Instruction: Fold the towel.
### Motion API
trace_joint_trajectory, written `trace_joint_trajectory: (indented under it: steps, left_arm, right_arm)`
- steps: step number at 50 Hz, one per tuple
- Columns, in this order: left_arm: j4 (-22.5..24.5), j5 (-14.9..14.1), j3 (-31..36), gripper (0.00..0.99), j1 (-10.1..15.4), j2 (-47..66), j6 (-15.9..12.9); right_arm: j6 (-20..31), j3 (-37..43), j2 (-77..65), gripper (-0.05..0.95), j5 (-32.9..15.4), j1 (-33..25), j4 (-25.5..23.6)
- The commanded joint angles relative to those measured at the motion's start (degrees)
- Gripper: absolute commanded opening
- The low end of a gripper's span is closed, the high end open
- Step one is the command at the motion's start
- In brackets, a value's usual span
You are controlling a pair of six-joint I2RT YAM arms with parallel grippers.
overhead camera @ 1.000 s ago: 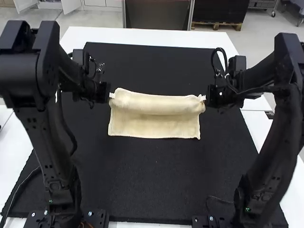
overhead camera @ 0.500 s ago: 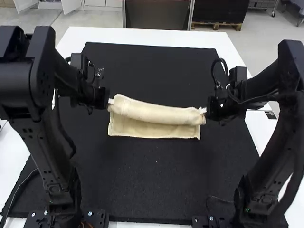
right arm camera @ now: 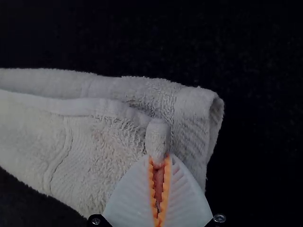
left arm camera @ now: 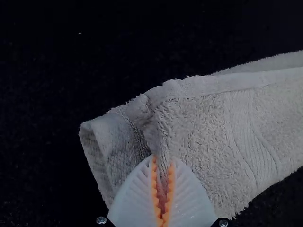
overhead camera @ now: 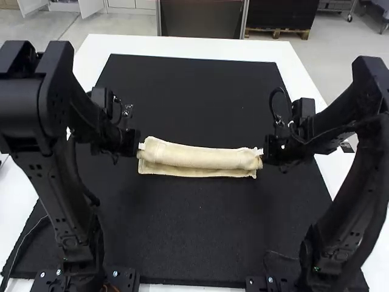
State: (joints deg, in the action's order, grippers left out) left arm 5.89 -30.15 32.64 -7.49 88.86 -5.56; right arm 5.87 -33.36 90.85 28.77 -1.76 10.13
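A cream towel lies folded into a narrow band across the mat, its upper layer rounded like a roll over a thin flat strip. At the band's left end is my left gripper; at its right end, my right gripper. In the left wrist view, the ribbed left gripper is shut on a pinched fold at the end of the towel. The right gripper pinches a small rounded bit of the towel in the right wrist view.
A black mat covers most of the white table, stretching in front of and behind the towel. The two arms stand at the mat's left and right sides.
Both grippers have moved together toward the arms' bases, bringing the towel's raised far part nearer and over the flat part, so the flat strip showing is much narrower.
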Motion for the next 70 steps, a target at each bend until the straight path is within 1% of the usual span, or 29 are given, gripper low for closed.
trace_joint_trajectory:
  steps: [1, 4, 13, 17, 18, 19, 22, 24, 25, 26, 28, 29, 31, 33, 34, 39, 41, 43, 45, 52, 59, 65, 70]
  left_arm:
    - [2.20, 1.85, -1.27, 0.020, -0.60, -1.23, -0.33]
    - [4.22, 2.91, -2.15, 0.020, -0.60, -1.14, -0.15]
    - [7.91, 3.87, -4.34, 0.023, -0.42, -0.71, 0.38]
    - [9.23, 3.87, -5.05, 0.034, -0.51, -0.35, 0.64]
    - [9.40, 3.87, -5.13, 0.046, -0.42, -0.27, 0.64]
    - [9.67, 3.87, -5.40, 0.080, -0.42, -0.18, 0.64]
    - [10.02, 3.87, -5.75, 0.113, -0.42, 0.00, 0.64]
    - [10.63, 3.87, -6.10, 0.187, -0.42, 0.09, 0.64]
    - [10.81, 3.87, -6.19, 0.221, -0.42, 0.17, 0.64]
    - [11.07, 3.87, -6.28, 0.279, -0.51, 0.17, 0.64]
    - [11.25, 3.96, -6.45, 0.430, -0.60, 0.17, 0.73]
    - [11.25, 3.96, -6.54, 0.472, -0.60, 0.26, 0.73]
    - [11.25, 3.96, -6.54, 0.597, -0.60, 0.26, 0.90]
    - [11.25, 3.96, -6.54, 0.770, -0.60, 0.35, 0.90]
    - [11.25, 3.96, -6.45, 0.836, -0.60, 0.35, 0.90]
    - [11.25, 3.87, -6.36, 0.911, -0.60, 0.35, 0.99]
    - [11.25, 3.78, -6.36, 0.933, -0.60, 0.35, 0.99]
    - [11.25, 3.70, -6.36, 0.948, -0.60, 0.35, 0.99]
    - [11.34, 3.61, -6.45, 0.956, -0.60, 0.35, 0.99]
    - [12.30, 3.52, -6.54, 0.964, -0.60, 0.35, 2.40]
    - [12.39, 3.35, -6.28, 0.964, -0.86, 0.26, 2.49]
    - [12.65, 2.82, -6.10, 0.964, -2.01, 0.00, 2.57]
    - [14.06, 2.20, -6.10, 0.964, -3.59, -0.09, 4.07]
  right_arm:
    - [0.37, 1.11, 0.91, -0.02, 0.41, -0.97, 2.09]
    - [0.37, 1.72, 1.61, -0.02, 0.23, -0.97, 3.49]
    - [0.55, 2.43, 3.02, 0.00, 0.14, -0.97, 4.81]
    - [0.64, 2.69, 3.28, 0.05, -0.03, -0.97, 5.25]
    - [0.64, 2.78, 3.28, 0.06, -0.03, -0.97, 5.43]
    - [0.64, 2.95, 3.28, 0.08, -0.30, -0.97, 5.87]
    - [0.55, 3.31, 3.28, 0.16, -0.65, -0.97, 6.66]
    - [0.55, 3.39, 3.28, 0.26, -0.74, -0.97, 7.01]
    - [0.55, 3.39, 3.28, 0.29, -0.74, -0.97, 7.01]
    - [0.46, 3.39, 3.28, 0.31, -0.83, -0.97, 7.18]
    - [0.46, 3.48, 3.28, 0.34, -0.83, -0.97, 7.36]
    - [0.46, 3.48, 3.28, 0.36, -0.83, -0.97, 7.45]
    - [0.46, 3.57, 3.28, 0.44, -0.91, -0.97, 7.45]
    - [0.64, 3.66, 3.28, 0.50, -1.09, -0.97, 7.45]
    - [0.64, 3.66, 3.28, 0.55, -1.35, -0.97, 7.62]
    - [0.46, 3.83, 3.28, 0.68, -1.26, -0.97, 7.97]
    - [0.46, 3.83, 3.28, 0.74, -1.18, -0.97, 7.97]
    - [0.37, 3.83, 3.28, 0.84, -1.09, -0.97, 7.89]
    - [0.28, 3.92, 3.28, 0.91, -1.18, -0.97, 7.89]
    - [0.11, 3.83, 3.37, 0.91, -1.18, -0.97, 7.80]
    - [0.02, 3.83, 4.43, 0.91, -1.26, -0.97, 7.80]
    - [0.02, 3.83, 5.04, 0.91, -1.26, -0.88, 7.80]
    - [0.11, 3.75, 5.57, 0.91, -1.53, -0.53, 7.80]
